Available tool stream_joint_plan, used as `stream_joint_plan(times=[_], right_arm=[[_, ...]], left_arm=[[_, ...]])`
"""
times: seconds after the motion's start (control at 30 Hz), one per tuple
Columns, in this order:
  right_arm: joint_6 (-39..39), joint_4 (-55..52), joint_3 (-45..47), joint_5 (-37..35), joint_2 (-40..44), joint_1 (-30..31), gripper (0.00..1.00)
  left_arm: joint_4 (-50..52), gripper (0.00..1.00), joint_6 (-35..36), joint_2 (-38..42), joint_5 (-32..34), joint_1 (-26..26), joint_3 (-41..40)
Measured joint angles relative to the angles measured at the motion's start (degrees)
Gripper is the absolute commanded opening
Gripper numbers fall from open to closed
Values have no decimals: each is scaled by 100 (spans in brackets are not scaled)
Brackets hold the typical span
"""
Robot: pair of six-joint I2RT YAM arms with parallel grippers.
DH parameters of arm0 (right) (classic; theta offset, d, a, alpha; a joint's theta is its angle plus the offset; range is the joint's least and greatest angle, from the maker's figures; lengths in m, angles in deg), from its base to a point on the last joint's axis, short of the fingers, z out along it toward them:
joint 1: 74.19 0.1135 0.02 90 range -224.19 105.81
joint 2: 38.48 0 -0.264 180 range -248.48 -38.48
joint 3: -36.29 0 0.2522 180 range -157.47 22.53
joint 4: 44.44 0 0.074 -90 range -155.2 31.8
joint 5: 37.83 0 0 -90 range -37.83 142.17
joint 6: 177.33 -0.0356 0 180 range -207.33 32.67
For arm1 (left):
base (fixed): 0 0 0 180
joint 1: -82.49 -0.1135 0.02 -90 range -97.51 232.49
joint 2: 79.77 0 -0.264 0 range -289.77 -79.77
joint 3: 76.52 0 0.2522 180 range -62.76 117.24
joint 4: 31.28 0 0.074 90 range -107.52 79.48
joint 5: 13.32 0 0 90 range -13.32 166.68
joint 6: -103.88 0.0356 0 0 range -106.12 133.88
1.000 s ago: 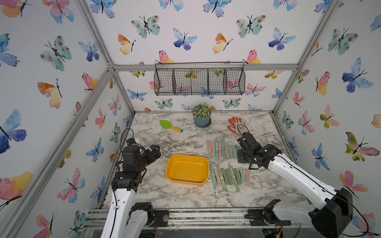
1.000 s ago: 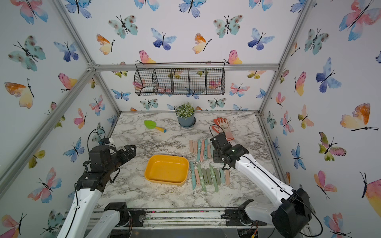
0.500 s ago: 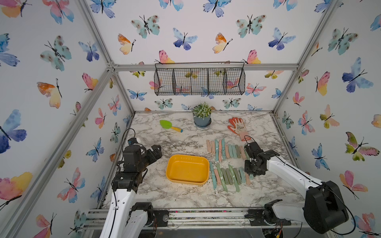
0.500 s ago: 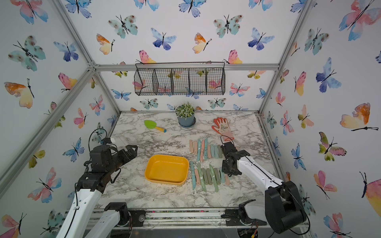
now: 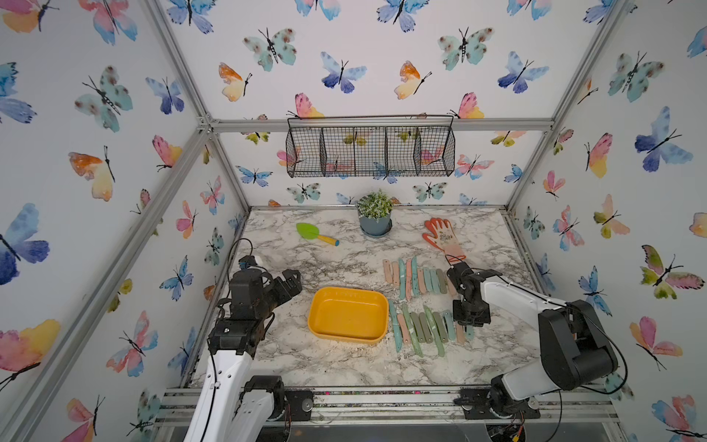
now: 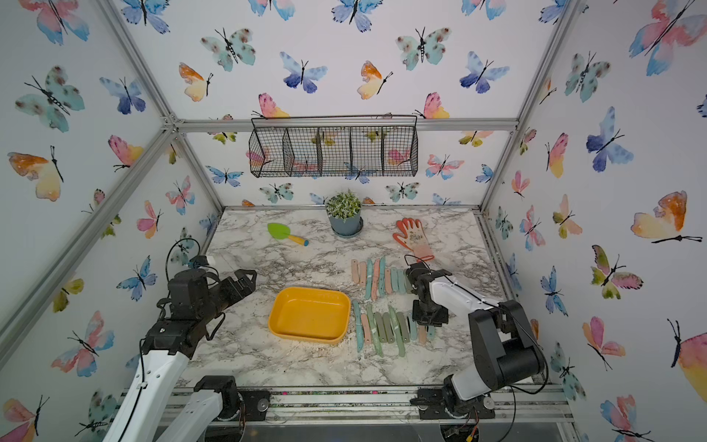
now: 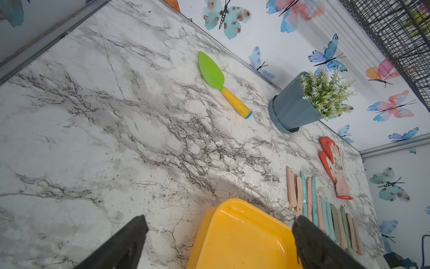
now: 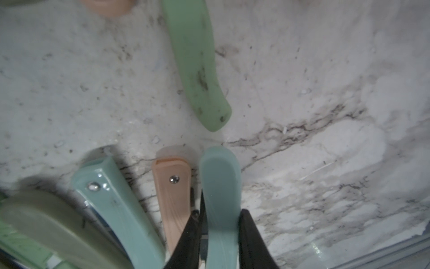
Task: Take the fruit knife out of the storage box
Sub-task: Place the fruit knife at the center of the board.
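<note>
- Nearest you, your left hand (image 5: 294,278) hangs over the counter (image 5: 325,264) just left of the storage box (image 5: 346,292). Its fingers are spread wide and it holds nothing.
- The storage box, shallow and yellow-orange, sits flat on the counter at centre front.
- To the box's right, your right hand (image 8: 220,212) points down at the right end of the near row of knives (image 5: 421,327). It is nearly closed, with a black finger against each side of the teal fruit knife (image 8: 220,181).
- That fruit knife lies in line with the row, outside the storage box and well apart from it, just beside a peach knife (image 8: 173,186).
- Behind comes the far row of knives (image 5: 415,277). In the left wrist view faint lettering runs along some handles, too small to read.
- Further back you have an orange glove (image 5: 443,239) whose print I can't make out, a green trowel (image 5: 313,232) and a potted plant (image 5: 375,224).
- A black wire basket (image 5: 369,151) hangs on the back wall.
</note>
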Motion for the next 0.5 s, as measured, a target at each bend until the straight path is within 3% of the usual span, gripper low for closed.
stream_joint_plan(times=[0.23,0.33,0.5], right_arm=[[42,-35,-28,-28,-57,-7,44],[35,-175,-136,-66,4,-7,45],[50,-511,-1012,-190,619,426,49]], left_arm=[[2,98,0,2,0,0,0],[0,98,0,2,2,0,0],[2,98,0,2,7,0,0]])
